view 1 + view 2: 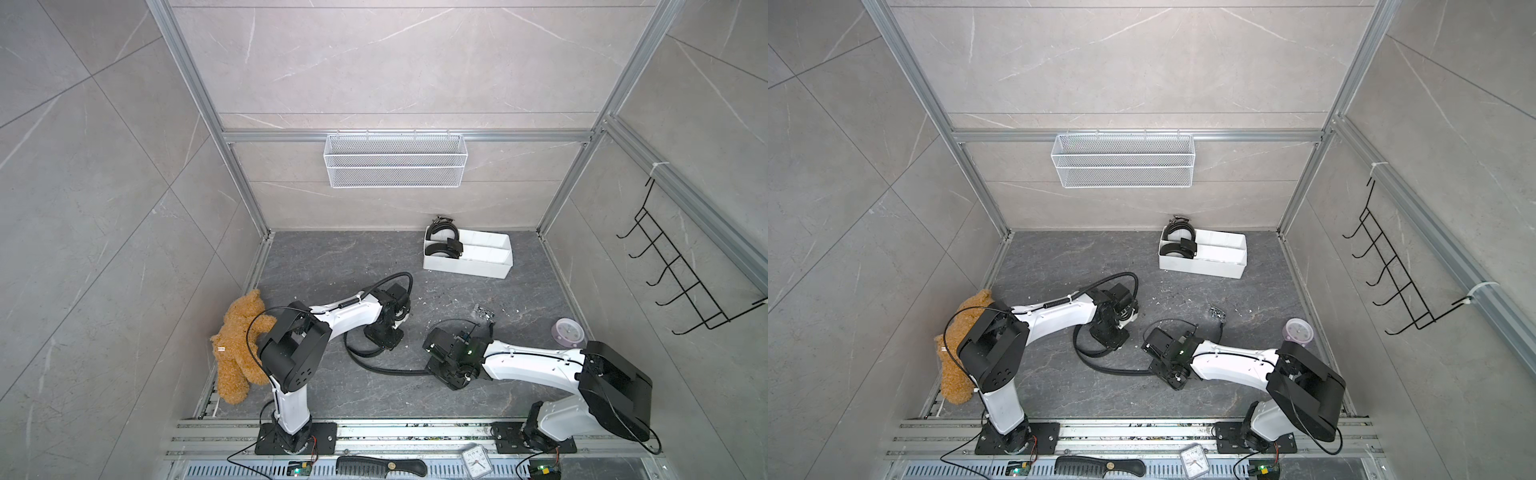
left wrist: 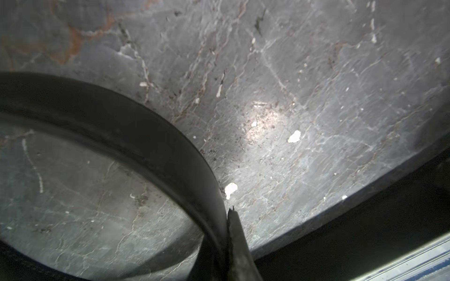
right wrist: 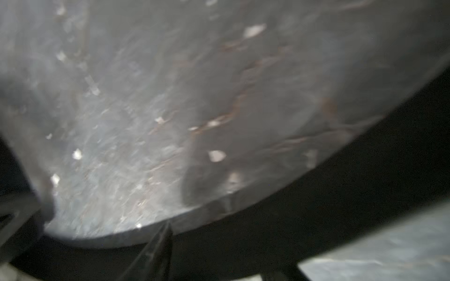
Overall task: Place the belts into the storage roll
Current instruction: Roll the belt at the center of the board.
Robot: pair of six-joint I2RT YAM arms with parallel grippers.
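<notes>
From high above the near edge in both top views, looking steeply down toward the far wall [image 1: 395, 62] over almost the same whole scene. From each wrist, very close above the dark floor [image 2: 292, 73], facing down.

No legible text anywhere.
- White clock [image 1: 477, 461] on the front rail: dial marks too small to read.
- Lilac clock [image 1: 568, 331] on the floor: same.
- Bear [image 1: 237, 353]: small side tag, print unreadable.
- Comb [image 1: 380, 466]: round emblem, no lettering made out.
</notes>
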